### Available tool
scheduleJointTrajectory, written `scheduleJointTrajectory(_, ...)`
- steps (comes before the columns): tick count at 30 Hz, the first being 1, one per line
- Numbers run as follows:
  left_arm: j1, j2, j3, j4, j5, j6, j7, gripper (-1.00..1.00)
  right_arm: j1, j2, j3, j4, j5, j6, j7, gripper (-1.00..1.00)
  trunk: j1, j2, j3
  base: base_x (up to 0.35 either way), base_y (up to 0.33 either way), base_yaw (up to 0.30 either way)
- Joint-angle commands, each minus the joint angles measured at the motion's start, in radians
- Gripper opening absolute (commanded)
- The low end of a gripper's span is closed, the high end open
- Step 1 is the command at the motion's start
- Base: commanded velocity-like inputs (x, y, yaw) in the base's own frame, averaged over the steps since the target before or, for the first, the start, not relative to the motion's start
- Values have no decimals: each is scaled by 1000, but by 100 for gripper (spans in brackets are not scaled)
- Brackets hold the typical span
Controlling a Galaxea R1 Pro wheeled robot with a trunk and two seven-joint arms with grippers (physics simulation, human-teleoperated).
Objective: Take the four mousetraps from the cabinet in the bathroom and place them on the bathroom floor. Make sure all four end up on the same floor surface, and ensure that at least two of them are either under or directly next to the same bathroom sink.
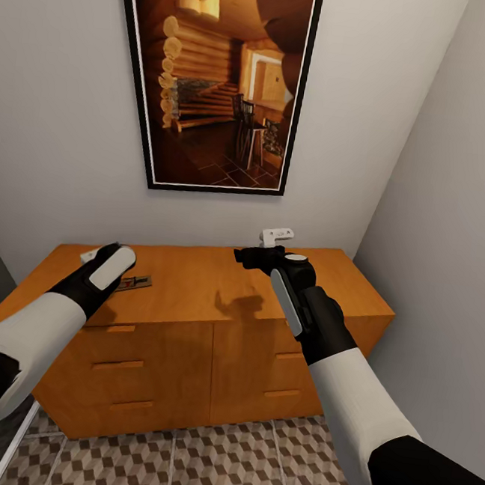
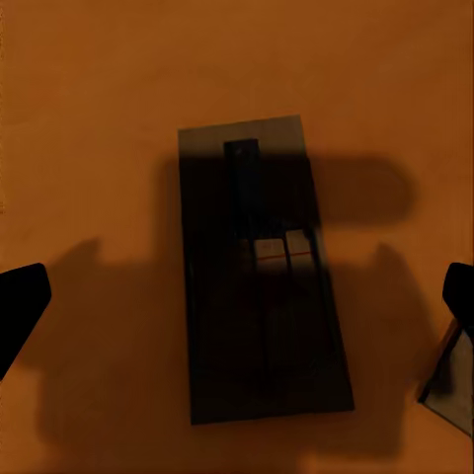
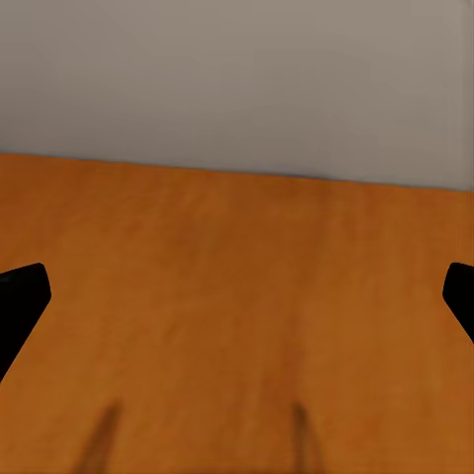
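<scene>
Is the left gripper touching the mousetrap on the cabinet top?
Apart. In the left wrist view the mousetrap lies flat on the cabinet, with bare wood between it and each tip of the open left gripper.

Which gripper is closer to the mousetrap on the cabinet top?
Left. The left gripper hovers directly over the mousetrap; the right gripper hangs farther along the cabinet.
</scene>
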Motion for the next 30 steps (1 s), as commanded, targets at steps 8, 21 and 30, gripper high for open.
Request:
scheduleJointTrajectory(8, -1, 3, -7, 29, 2, 10, -50, 100, -1, 0, 8, -1, -10, 4, -9, 100, 0, -1, -1, 0, 0, 0)
scheduleJointTrajectory(21, -2, 4, -7, 36, 0, 10, -79, 100, 0, 0, 18, -1, -10, 3, -9, 100, 0, -1, -1, 0, 0, 0)
scheduleJointTrajectory(30, -2, 5, -7, 63, 0, 9, -82, 100, 0, 0, 18, -1, -10, 3, -9, 100, 0, -1, -1, 0, 0, 0)
